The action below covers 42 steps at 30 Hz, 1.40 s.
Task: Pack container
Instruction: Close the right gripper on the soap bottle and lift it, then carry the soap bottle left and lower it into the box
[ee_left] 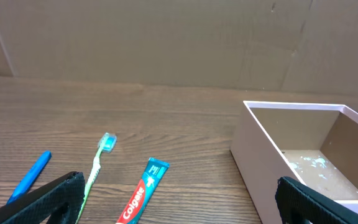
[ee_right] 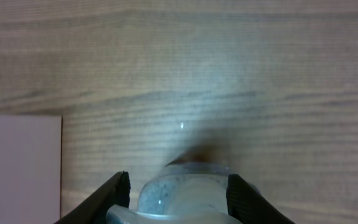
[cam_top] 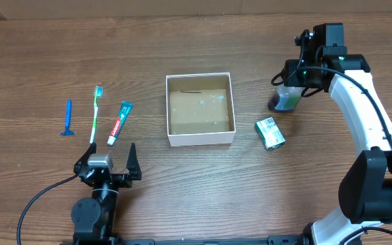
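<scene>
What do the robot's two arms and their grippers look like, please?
The right arm has white shells between black joints, a thin black cable along it and a green light near the wrist. The left arm is black, with a grey block at the wrist and a black cable trailing away. The left gripper and right gripper each have two black fingers.

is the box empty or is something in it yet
Empty: the container shows only its bare brown floor in the overhead view; nothing lies inside.
</scene>
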Each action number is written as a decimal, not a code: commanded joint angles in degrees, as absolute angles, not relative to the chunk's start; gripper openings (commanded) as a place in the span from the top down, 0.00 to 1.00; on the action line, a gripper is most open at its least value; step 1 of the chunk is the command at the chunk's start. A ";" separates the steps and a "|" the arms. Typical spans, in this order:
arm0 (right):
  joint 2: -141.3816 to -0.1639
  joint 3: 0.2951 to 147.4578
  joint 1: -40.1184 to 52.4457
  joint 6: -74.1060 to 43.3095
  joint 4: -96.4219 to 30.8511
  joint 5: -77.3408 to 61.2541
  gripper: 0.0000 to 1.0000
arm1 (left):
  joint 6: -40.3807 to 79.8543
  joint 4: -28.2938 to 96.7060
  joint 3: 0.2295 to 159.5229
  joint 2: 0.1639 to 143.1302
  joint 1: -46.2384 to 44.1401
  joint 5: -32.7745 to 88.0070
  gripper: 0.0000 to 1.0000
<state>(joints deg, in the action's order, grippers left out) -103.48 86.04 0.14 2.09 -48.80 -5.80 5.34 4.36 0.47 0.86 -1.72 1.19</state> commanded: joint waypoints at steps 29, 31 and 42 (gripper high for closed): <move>-95.18 107.66 21.54 -5.63 -53.95 -21.87 0.87 | 4.05 4.45 0.27 0.32 -1.15 0.62 0.00; -95.48 107.63 23.99 -7.68 -52.12 -18.63 0.87 | 4.05 4.45 0.27 0.30 -1.15 0.62 0.00; -103.44 107.63 33.28 -15.07 -47.55 -2.83 0.86 | 4.05 4.43 0.27 0.30 -1.15 0.62 0.00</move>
<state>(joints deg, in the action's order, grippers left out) -100.60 105.10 31.88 -10.66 -48.66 -10.37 5.34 4.36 0.47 0.86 -1.72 1.19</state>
